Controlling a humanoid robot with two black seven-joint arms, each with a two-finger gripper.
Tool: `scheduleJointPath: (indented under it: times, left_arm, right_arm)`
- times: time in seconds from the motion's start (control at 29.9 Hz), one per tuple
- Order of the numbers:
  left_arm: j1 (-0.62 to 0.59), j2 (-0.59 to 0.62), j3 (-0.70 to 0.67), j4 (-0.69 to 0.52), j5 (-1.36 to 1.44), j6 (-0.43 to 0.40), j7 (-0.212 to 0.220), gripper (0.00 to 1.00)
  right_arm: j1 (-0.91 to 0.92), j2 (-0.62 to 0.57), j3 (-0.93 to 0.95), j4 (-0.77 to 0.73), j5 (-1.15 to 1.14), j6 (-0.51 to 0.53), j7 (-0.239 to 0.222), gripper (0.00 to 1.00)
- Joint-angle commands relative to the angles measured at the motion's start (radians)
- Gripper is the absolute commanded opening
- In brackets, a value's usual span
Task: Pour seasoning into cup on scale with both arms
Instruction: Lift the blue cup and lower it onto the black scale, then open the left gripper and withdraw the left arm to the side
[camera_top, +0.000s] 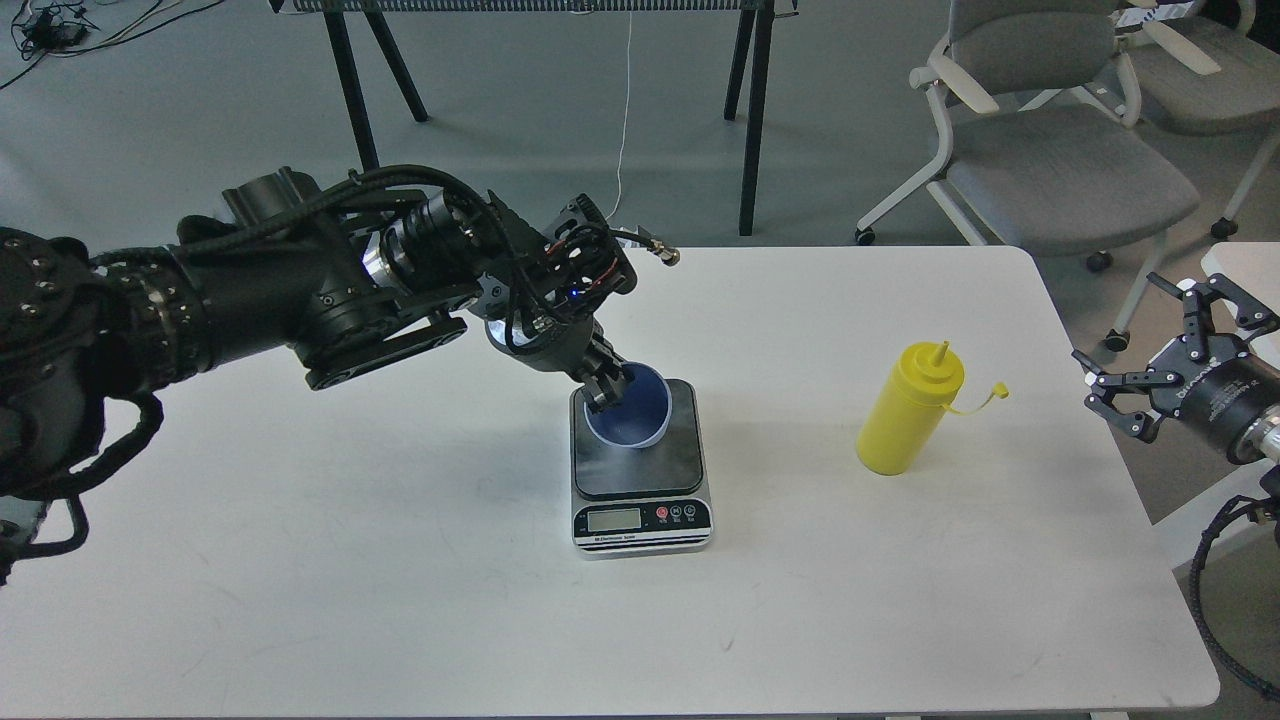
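Note:
The light blue cup (632, 415) is held tilted over the dark platform of the scale (640, 475) in the middle of the white table, its open mouth up. My left gripper (606, 388) is shut on the cup's far-left rim. The yellow seasoning bottle (908, 409) stands upright to the right of the scale, its tethered cap hanging off to the right. My right gripper (1140, 362) is open and empty beyond the table's right edge, well apart from the bottle.
The white table (400, 560) ends close to the right gripper. Grey chairs (1050, 170) stand behind at the right. Black trestle legs (750, 110) stand behind the table. A cable hangs from my right arm at the lower right.

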Motion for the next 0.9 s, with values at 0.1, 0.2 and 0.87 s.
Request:
scheduleJointPath:
  times: [0.1, 0.2, 0.87]
  left_arm:
    - [-0.003, -0.002, -0.001, 0.005, -0.011, 0.000, 0.000, 0.35]
    - [-0.008, -0.002, -0.002, 0.006, -0.011, 0.000, 0.000, 0.43]
    - [-0.098, 0.007, -0.015, 0.182, -0.188, 0.000, 0.000, 0.83]
  right_arm:
    - [-0.001, 0.002, -0.002, 0.002, 0.000, 0.000, -0.001, 0.98]
    - [-0.003, 0.002, -0.002, 0.003, 0.000, 0.000, -0.001, 0.98]
    - [-0.008, -0.009, 0.000, 0.011, 0.000, 0.000, -0.002, 0.98]
